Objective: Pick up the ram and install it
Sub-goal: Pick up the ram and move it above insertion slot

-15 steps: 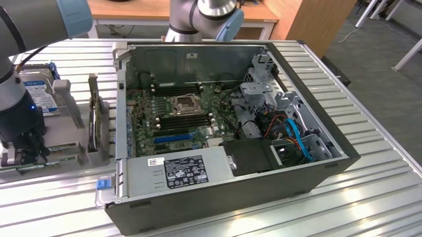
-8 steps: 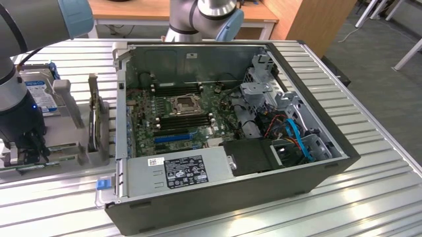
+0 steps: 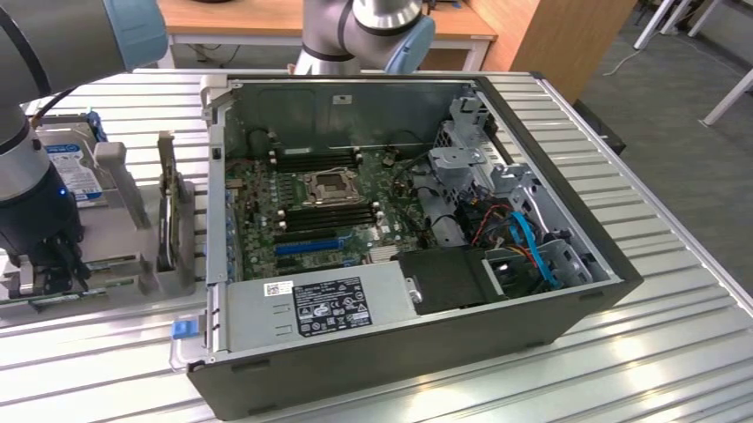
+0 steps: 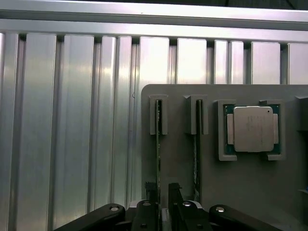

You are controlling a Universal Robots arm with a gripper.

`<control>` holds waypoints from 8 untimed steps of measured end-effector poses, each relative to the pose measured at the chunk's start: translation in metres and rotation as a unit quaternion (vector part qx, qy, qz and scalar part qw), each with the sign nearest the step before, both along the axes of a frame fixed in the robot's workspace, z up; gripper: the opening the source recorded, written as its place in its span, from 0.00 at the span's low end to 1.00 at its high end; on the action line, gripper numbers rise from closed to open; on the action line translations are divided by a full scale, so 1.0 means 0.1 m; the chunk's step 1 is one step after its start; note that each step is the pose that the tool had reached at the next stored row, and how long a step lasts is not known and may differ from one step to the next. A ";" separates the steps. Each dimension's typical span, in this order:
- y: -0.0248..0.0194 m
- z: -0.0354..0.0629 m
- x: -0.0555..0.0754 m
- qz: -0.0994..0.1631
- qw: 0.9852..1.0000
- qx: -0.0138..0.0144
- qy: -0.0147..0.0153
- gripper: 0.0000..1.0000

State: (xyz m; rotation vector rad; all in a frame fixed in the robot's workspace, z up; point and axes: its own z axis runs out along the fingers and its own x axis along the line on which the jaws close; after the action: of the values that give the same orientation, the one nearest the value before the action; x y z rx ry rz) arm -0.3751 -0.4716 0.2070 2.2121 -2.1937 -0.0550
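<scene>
Two ram sticks stand edge-on in slots of a grey holder (image 4: 240, 192): one ram stick (image 4: 158, 144) and a second (image 4: 197, 144) beside it. My gripper (image 4: 162, 195) hovers right over the end of the first stick, its dark fingers (image 4: 149, 192) a little apart, open and holding nothing. In the exterior view the gripper (image 3: 49, 275) hangs over the same holder (image 3: 118, 264) at that view's left. The open computer case (image 3: 400, 229) shows the green motherboard (image 3: 317, 211) with its black memory slots (image 3: 330, 218).
A square silver processor (image 4: 252, 129) lies in a pocket of the holder, beyond the second stick. A hard drive with a blue label (image 3: 69, 167) stands behind the arm. Everything rests on a ribbed aluminium table (image 4: 72, 134). The case wall (image 3: 217, 203) rises beside the holder.
</scene>
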 end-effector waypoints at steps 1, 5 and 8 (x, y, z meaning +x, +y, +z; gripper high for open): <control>0.000 -0.005 0.00 0.000 1.000 0.000 0.000 0.24; 0.000 -0.019 0.00 0.000 1.000 0.000 0.000 0.24; 0.000 -0.026 0.00 0.000 1.000 0.000 0.000 0.24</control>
State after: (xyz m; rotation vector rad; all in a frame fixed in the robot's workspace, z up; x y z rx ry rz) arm -0.3751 -0.4716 0.2044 2.2119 -2.1937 -0.0550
